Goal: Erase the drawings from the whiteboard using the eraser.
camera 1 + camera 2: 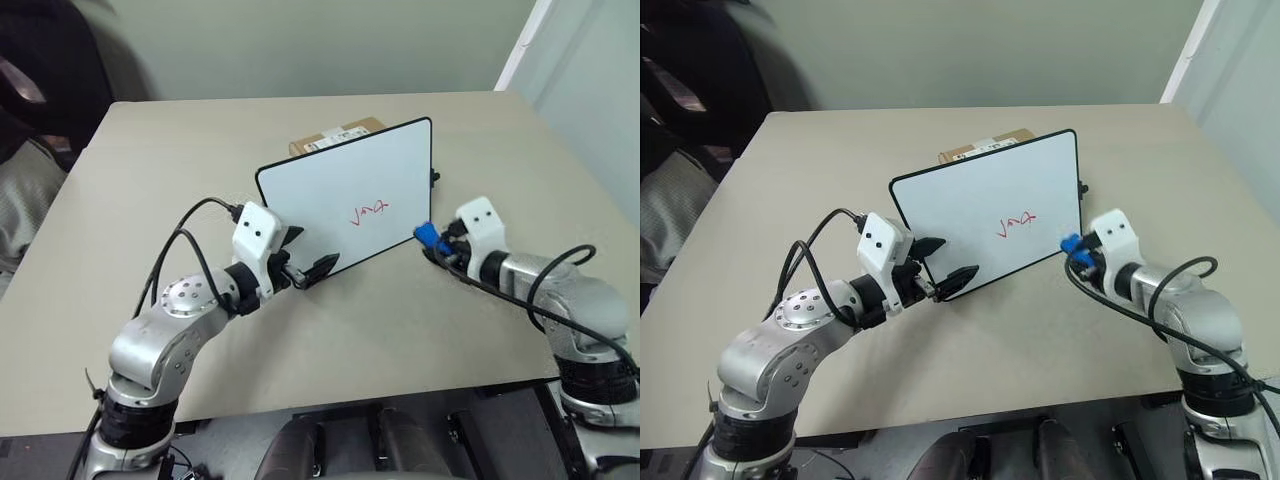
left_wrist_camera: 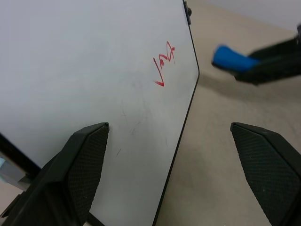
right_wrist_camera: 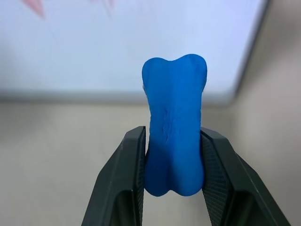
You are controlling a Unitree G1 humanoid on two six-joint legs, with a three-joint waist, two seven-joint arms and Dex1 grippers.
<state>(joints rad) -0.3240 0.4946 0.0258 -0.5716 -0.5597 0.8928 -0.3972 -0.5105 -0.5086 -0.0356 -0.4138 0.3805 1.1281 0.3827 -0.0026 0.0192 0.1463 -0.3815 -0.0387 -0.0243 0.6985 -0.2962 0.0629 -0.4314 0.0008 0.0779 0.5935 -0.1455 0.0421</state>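
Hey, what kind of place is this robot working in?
Probably an indoor lab or office: a plain beige table, a bare wall behind it, a cardboard box behind the tilted whiteboard.

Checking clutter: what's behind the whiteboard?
A brown cardboard box with a white label peeks above the tilted whiteboard. Most of the box is covered, and so is whether the two touch.

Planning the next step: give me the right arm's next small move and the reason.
Probably carry the eraser, clamped in the right gripper, up and left onto the red scribble. It sits beside the whiteboard's lower corner, off the marks, while the left gripper brackets the opposite edge.
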